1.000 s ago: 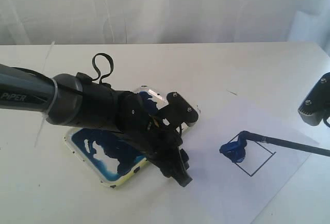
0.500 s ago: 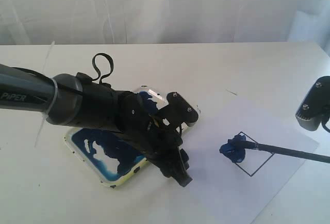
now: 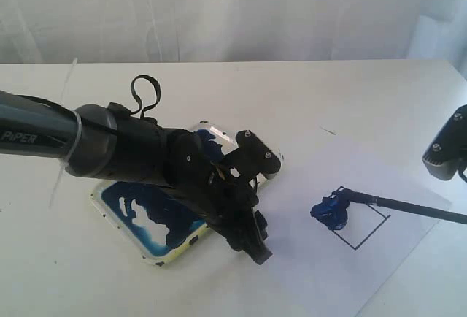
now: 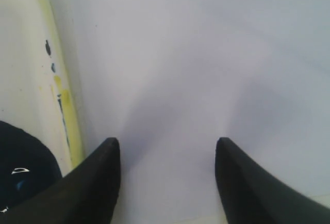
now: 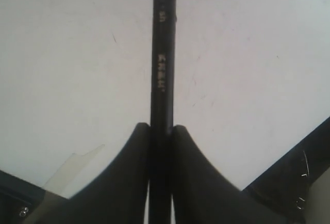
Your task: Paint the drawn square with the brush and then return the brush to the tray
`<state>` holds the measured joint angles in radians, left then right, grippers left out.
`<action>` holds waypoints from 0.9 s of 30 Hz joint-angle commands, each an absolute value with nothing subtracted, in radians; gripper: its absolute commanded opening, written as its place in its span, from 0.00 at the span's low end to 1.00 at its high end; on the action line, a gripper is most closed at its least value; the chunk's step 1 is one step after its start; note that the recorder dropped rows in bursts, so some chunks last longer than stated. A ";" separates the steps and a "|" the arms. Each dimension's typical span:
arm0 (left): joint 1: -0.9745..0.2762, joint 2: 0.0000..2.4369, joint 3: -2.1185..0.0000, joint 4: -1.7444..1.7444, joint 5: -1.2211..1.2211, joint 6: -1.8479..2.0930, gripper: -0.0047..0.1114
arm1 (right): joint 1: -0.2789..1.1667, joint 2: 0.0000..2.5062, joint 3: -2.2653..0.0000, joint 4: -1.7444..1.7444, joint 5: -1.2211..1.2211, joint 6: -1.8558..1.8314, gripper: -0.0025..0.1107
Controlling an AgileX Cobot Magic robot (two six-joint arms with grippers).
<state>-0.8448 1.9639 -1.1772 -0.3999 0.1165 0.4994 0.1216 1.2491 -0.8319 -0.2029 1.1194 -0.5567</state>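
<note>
The drawn square lies on the white paper, tilted, with a wet blue patch over its left corner. The brush slants in from the right, its tip resting at that blue patch. My right gripper is shut on the brush's black handle; only its body shows at the exterior view's right edge. The tray, smeared dark blue, sits left of the paper, partly hidden under my left arm. My left gripper hangs open beside the tray's yellowish rim, over bare white surface.
The left arm reaches diagonally across the tray toward the paper's left edge. A white curtain closes off the back of the white table. A dark object sits beside my right gripper.
The brush tip swept over the square's left corner and came back up; the handle and right gripper dipped, then rose again. The left arm stayed still.
</note>
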 commanded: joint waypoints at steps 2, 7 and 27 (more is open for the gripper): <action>-0.849 1.980 -1.165 -0.403 0.157 0.489 0.55 | 0.119 1.249 -0.827 -0.210 1.100 -0.537 0.02; -0.849 1.980 -1.165 -0.403 0.157 0.489 0.55 | 0.119 1.249 -0.827 -0.207 1.100 -0.550 0.02; -0.849 1.980 -1.165 -0.403 0.157 0.489 0.55 | 0.119 1.249 -0.827 -0.233 1.099 -0.515 0.02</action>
